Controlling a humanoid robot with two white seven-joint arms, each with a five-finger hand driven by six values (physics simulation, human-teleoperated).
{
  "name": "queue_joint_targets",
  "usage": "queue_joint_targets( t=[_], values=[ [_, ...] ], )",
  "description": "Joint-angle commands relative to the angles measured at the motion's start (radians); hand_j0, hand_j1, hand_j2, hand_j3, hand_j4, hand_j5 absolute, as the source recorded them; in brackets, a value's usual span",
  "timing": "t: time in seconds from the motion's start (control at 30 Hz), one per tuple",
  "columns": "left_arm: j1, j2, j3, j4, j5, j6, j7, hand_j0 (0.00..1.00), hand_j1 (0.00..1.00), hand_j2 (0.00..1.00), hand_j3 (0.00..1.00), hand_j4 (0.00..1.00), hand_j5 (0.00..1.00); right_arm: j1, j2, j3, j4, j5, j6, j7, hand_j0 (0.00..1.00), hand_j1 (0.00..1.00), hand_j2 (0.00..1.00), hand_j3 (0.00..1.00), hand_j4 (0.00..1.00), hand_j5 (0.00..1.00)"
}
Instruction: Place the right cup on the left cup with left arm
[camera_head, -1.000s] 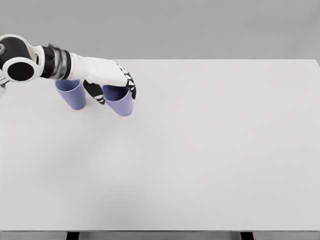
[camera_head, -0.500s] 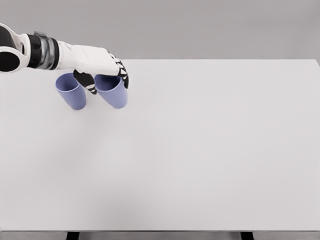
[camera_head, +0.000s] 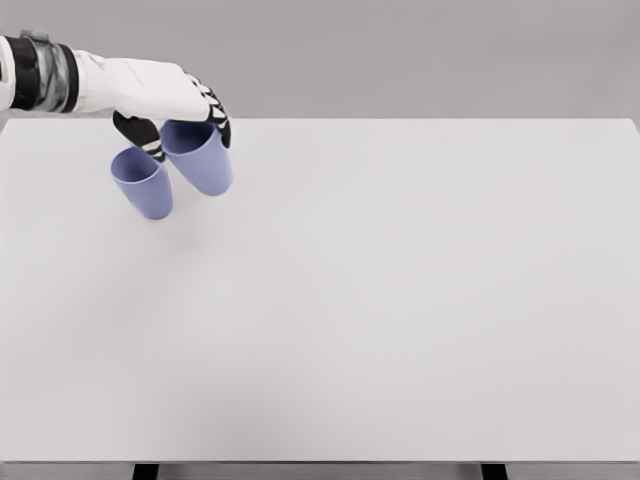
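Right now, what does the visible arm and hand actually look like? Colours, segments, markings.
Only the left arm shows, entering from the upper left. Its forearm shell is smooth glossy white, with a grey metallic band and a black ring at the picture's left edge. The left hand has a white back; the fingers are black underneath with small white stripes at the joints. No cables visible. The right arm is out of view.

The white worktop (camera_head: 400, 300) lay bare across its middle, right side and near edge, leaving open passage everywhere there. The only obstacles sat at the far left corner: a blue-violet cup (camera_head: 143, 184) standing on the surface, and just beside it, to its right, a second blue-violet cup (camera_head: 199, 158) gripped at its rim by the left hand (camera_head: 168, 105). The white forearm (camera_head: 50, 78) blocked the approach from the left edge.
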Motion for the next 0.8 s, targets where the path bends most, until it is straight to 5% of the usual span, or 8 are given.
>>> queue_joint_targets(
  t=[0.0, 0.77],
  values=[
    [0.0, 0.011, 0.001, 0.0, 0.002, 0.001, 0.0, 0.7, 0.7, 0.7, 0.7, 0.7, 0.7, 0.0, 0.0, 0.0, 0.001, 0.0, 0.0, 0.0, 1.0, 1.0, 1.0, 1.0, 1.0, 1.0],
    [-0.046, 0.051, 0.0, 0.014, -0.003, 0.009, 0.0, 0.7, 0.7, 0.7, 0.7, 0.7, 0.7, 0.0, 0.0, 0.0, -0.001, 0.0, 0.0, 0.0, 1.0, 1.0, 1.0, 1.0, 1.0, 1.0]
  ],
)
